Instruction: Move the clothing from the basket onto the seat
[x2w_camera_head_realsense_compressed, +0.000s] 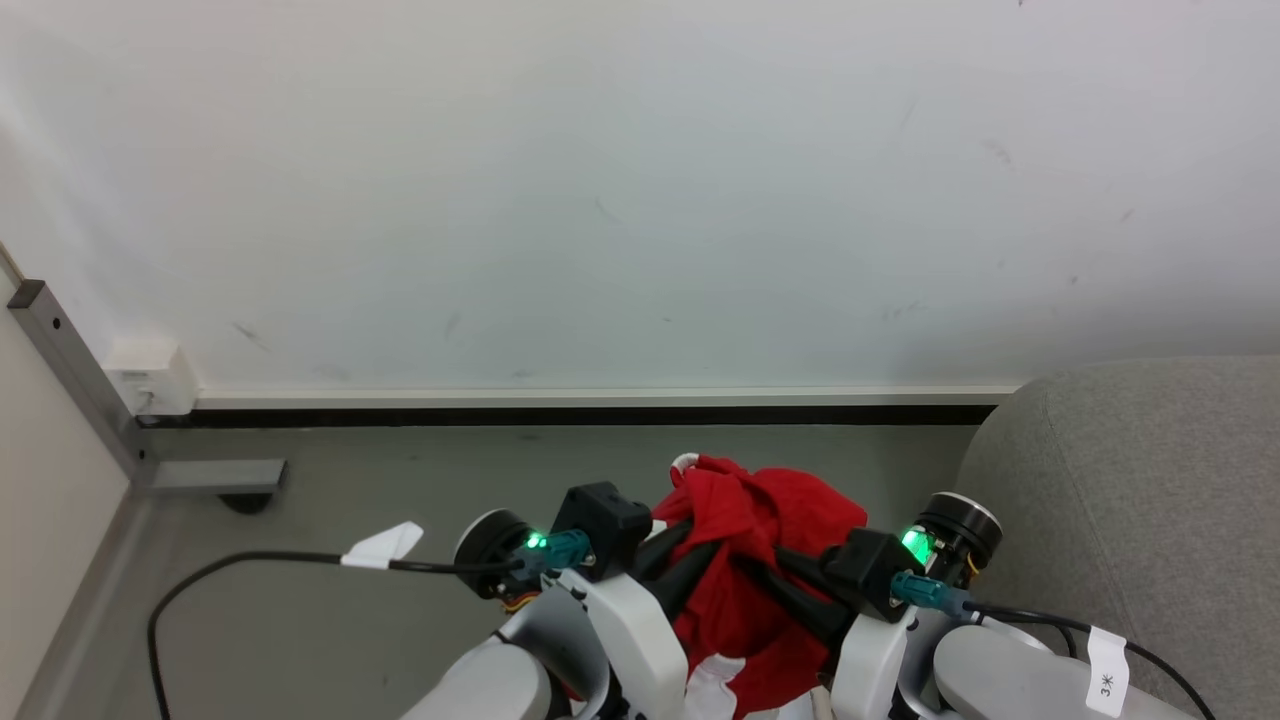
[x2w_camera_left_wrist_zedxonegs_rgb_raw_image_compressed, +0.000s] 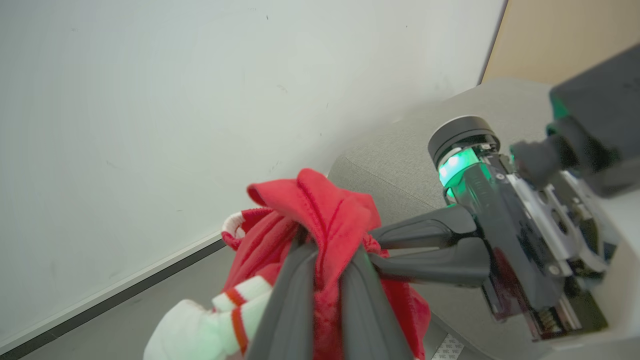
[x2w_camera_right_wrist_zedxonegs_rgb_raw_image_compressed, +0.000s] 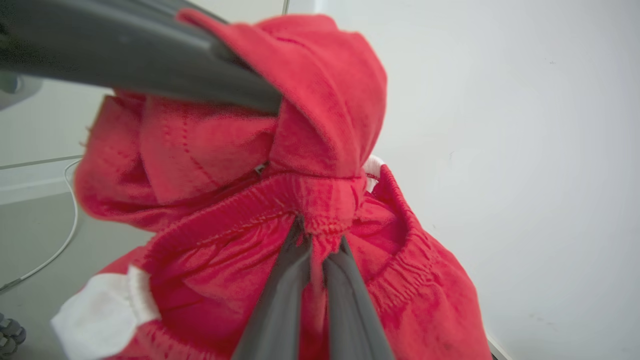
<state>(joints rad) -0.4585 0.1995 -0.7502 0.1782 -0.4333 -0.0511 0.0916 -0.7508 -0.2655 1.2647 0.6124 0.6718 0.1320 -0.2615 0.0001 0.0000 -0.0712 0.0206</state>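
Grey floor (x2w_camera_head_realsense_compressed: 400, 470), one seat (x2w_camera_head_realsense_compressed: 1130, 470), two end effectors (x2w_camera_left_wrist_zedxonegs_rgb_raw_image_compressed: 330, 242) (x2w_camera_right_wrist_zedxonegs_rgb_raw_image_compressed: 320, 235) gripping clothing (x2w_camera_head_realsense_compressed: 760, 520)

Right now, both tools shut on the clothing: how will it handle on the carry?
Likely floppy: the clothing bunches and sags in folds below the left tool and right tool. Probably light, as two small pinches seem to hold it. Its white-trimmed end dangles and might snag.
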